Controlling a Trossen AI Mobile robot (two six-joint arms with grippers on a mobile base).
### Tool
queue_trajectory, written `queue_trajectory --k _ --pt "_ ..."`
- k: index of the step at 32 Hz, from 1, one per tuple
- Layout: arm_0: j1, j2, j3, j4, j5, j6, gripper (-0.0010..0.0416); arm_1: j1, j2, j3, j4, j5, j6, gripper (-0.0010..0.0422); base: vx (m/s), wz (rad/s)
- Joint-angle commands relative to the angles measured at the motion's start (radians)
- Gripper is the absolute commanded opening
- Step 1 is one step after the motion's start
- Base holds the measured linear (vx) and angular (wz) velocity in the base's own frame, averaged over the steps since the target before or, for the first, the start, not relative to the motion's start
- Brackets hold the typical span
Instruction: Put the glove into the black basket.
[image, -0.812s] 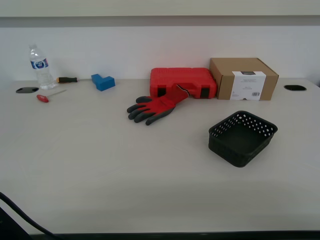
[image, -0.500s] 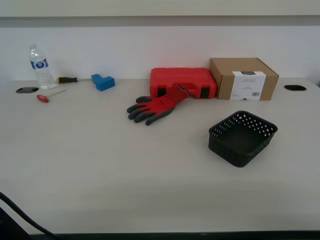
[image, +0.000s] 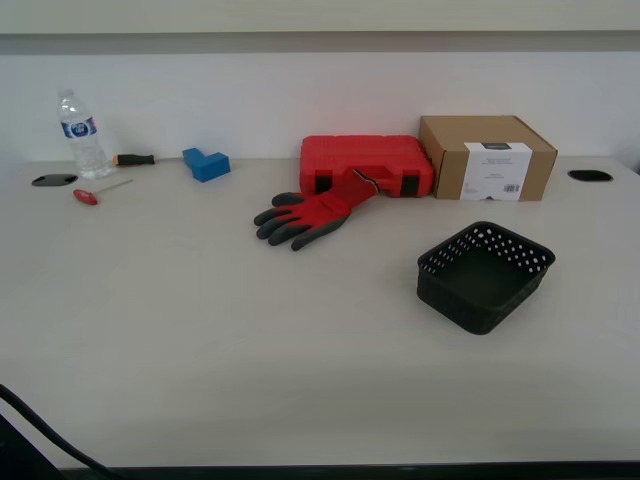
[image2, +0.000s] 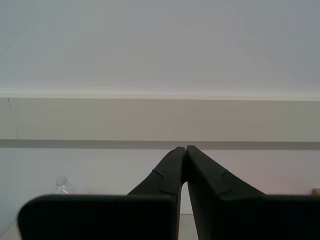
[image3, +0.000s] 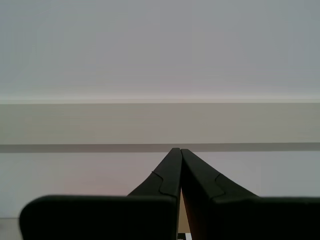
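Observation:
The red glove (image: 308, 214) with dark grey fingers lies flat on the table, its cuff resting against the red case (image: 365, 165). The black basket (image: 485, 274) stands empty toward the exterior view's right, nearer the front. Neither arm shows in the exterior view. My first gripper (image3: 177, 150) is shut on nothing and points at the wall. My second gripper (image2: 184, 148) is also shut on nothing and points at the wall.
A brown cardboard box (image: 486, 157) stands beside the red case at the back. A water bottle (image: 80, 135), a blue block (image: 206, 163) and two screwdrivers (image: 97, 192) lie at the back toward the exterior view's left. Two cable holes (image: 590, 175) sit in the table.

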Motion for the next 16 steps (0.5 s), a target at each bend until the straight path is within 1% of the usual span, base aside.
queue_trajectory --k 1,16 --pt "0.000 0.000 0.001 0.003 0.000 0.001 0.0001 0.000 0.000 0.000 0.003 -0.001 0.000 0.0000 0.000 0.000" --pt "0.000 0.000 0.001 0.003 0.000 0.002 0.0001 -0.001 0.000 0.000 0.003 -0.001 0.000 0.0000 0.000 0.000"
